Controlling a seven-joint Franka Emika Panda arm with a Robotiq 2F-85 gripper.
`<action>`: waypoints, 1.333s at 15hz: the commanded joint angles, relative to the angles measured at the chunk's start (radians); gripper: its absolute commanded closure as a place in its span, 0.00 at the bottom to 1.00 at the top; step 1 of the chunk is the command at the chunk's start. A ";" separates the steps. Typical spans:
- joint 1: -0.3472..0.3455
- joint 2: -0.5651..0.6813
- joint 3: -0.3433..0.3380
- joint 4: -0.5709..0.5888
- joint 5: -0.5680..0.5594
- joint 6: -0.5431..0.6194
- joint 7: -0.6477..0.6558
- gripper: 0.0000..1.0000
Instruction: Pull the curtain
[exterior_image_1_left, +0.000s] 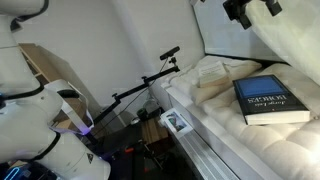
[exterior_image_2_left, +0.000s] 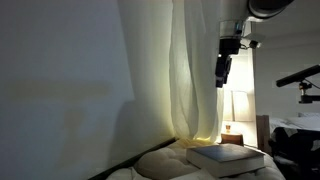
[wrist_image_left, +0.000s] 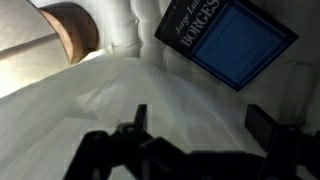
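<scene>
Gripper (exterior_image_2_left: 222, 68) spread open, empty (fingers (wrist_image_left: 140, 115) well apart in wrist view), hanging high just beside curtain (exterior_image_2_left: 170, 70); blue Borges book (exterior_image_1_left: 272, 100) lies below on cream mattress (exterior_image_1_left: 205, 115).

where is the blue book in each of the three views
In an exterior view: the blue book lies at the right, flat on the bed.
In an exterior view: low, right of centre, near the foot of the curtain.
Wrist view: top right, tilted.
Shared landmark: the cream bedding under it.
</scene>
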 joint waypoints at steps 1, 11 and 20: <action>0.045 0.108 -0.042 0.139 -0.029 -0.122 0.008 0.00; 0.048 0.207 -0.081 0.155 -0.146 0.223 -0.138 0.00; 0.029 0.264 -0.113 0.128 -0.152 0.456 -0.276 0.00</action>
